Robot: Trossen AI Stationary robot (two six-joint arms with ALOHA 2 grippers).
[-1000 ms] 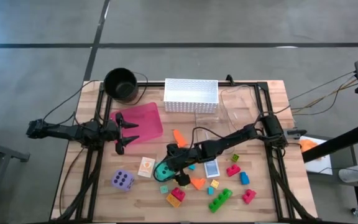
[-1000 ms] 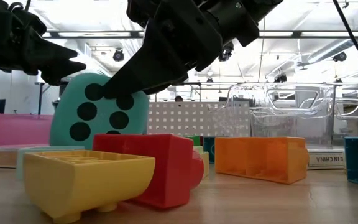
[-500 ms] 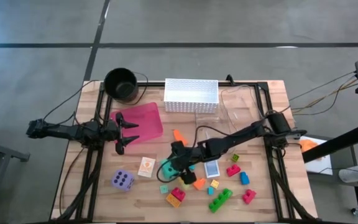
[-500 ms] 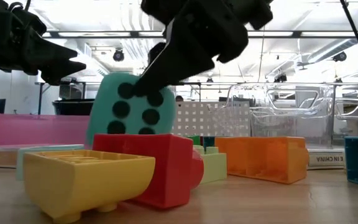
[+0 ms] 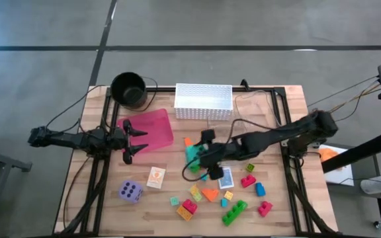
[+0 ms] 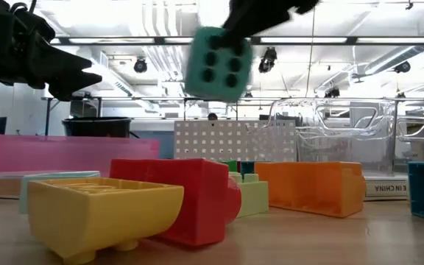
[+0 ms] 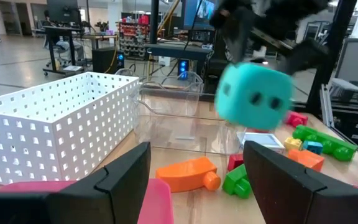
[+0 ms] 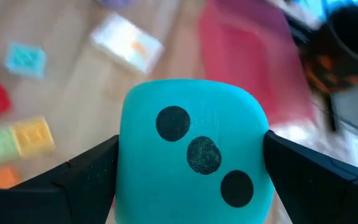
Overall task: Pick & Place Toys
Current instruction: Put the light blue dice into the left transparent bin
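Note:
My right gripper (image 5: 199, 157) is shut on the teal die (image 8: 194, 155) and holds it in the air above the middle of the table; the die also shows high in the low view (image 6: 218, 53) and in the left wrist view (image 7: 253, 94). Below it lie bright blocks (image 5: 210, 196), two cards (image 5: 155, 177) and the purple die (image 5: 130, 191), all flat on the wood. My left gripper (image 5: 132, 140) waits open at the table's left, beside the pink tray (image 5: 149, 129), with nothing between its fingers (image 7: 123, 180). My right gripper pinches the teal die by two opposite faces (image 8: 129, 171), one finger (image 8: 86, 177) on each side. The three-dot face looks back at the wrist. The fingers slant downward from the table's right. The die is lifted clear of the table and the blocks.
A white perforated basket (image 5: 204, 101) stands at the far edge, with a black pot (image 5: 128, 89) to its left and a clear plastic container (image 5: 243, 116) to its right. Cables run along the table frame on both sides.
My right gripper has risen with the teal die, lifting it off the table from among the blocks. It has carried it toward the far edge and a little to the right, and has tipped up from steeply down to a shallower slant. Its fingers have stayed shut on the die.

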